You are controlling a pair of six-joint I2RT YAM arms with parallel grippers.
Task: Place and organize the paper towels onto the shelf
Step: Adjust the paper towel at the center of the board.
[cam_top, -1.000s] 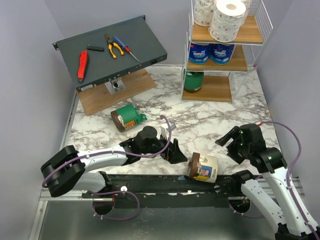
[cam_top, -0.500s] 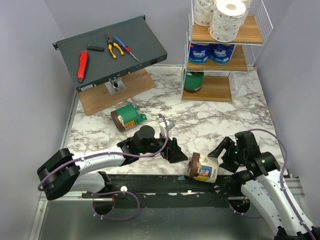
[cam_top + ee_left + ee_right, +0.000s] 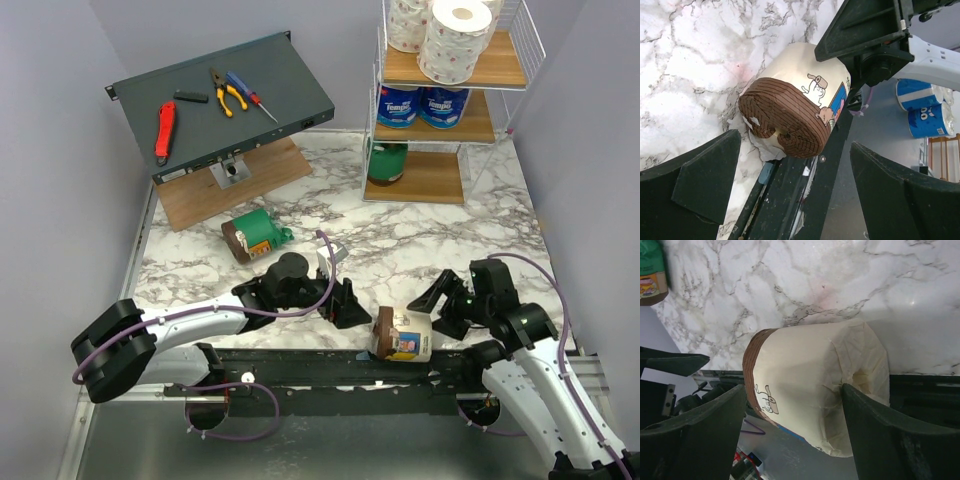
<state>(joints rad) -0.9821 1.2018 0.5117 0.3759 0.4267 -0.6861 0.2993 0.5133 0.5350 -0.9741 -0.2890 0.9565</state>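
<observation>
A cream-and-brown paper towel roll (image 3: 403,334) lies on its side at the table's near edge, partly over the black rail. My left gripper (image 3: 345,303) is open just to its left; in the left wrist view (image 3: 795,200) the roll's brown end (image 3: 790,115) faces it, beyond the fingertips. My right gripper (image 3: 440,310) is open at the roll's right end; in the right wrist view (image 3: 795,435) its fingers straddle the roll (image 3: 810,390). The shelf (image 3: 435,180) holds white rolls (image 3: 440,30) on top, blue rolls (image 3: 420,105) in the middle and a green roll (image 3: 387,162) at the bottom.
Another green roll (image 3: 255,235) lies on the marble left of centre, and shows in the right wrist view (image 3: 652,270). A dark grey slanted panel (image 3: 290,70) with hand tools stands at the back left on a wooden board (image 3: 200,195). The black rail (image 3: 320,365) runs along the near edge.
My right gripper has come down and left from above the table to the roll's right end. The roll has shifted slightly left. My left gripper has barely moved.
</observation>
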